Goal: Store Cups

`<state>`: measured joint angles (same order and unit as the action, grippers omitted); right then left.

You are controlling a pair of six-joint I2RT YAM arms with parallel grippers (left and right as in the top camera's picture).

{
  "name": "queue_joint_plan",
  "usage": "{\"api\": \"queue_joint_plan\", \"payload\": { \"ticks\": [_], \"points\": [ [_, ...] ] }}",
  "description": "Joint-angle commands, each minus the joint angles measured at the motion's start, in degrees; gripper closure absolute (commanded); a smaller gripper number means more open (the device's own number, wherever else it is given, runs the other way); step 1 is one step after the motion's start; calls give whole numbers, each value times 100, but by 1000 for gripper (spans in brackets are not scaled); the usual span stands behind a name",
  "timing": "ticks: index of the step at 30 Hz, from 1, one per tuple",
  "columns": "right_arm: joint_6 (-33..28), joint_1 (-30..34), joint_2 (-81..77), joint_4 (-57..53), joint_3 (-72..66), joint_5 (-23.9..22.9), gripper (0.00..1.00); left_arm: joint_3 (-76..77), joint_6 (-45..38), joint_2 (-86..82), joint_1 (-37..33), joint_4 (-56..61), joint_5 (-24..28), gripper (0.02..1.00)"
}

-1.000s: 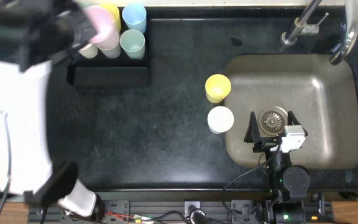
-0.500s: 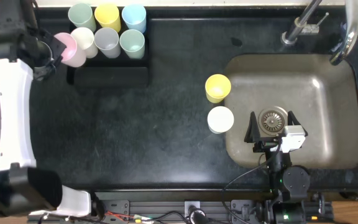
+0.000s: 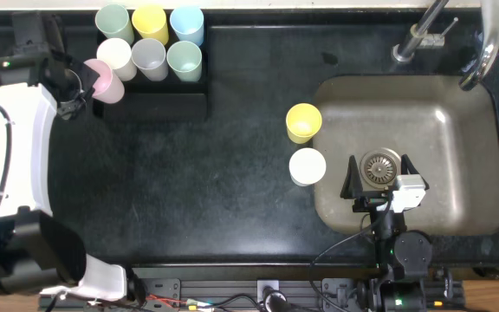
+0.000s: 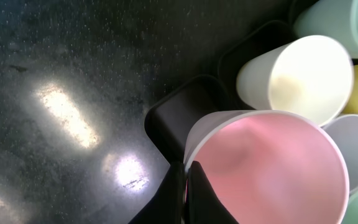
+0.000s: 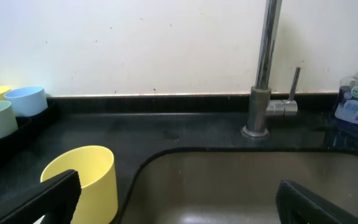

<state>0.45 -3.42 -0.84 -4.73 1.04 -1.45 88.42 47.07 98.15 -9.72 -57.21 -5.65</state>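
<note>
left hand is clamped on the rim of the pink cup, tilted over the left end of the black tray, six cups standing in it. yellow cup and white cup sit on the desk by the sink, right hand spread wide over it

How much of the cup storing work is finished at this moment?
Done: six cups stand in the black rack. In hand: the left end effector holds a pink cup at the rack's edge. To do: a yellow cup and a white cup on the counter beside the sink; the right end effector is open.
</note>
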Motion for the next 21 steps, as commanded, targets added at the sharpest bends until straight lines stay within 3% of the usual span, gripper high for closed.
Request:
{"api": "queue_joint_plan", "payload": {
  "ticks": [1,21],
  "points": [
    [44,4,55,31,-79,37,5,-94,101,216,11,9,-205,982],
    [44,4,55,31,-79,37,5,-503,103,634,11,487,-260,980]
  ]
}}
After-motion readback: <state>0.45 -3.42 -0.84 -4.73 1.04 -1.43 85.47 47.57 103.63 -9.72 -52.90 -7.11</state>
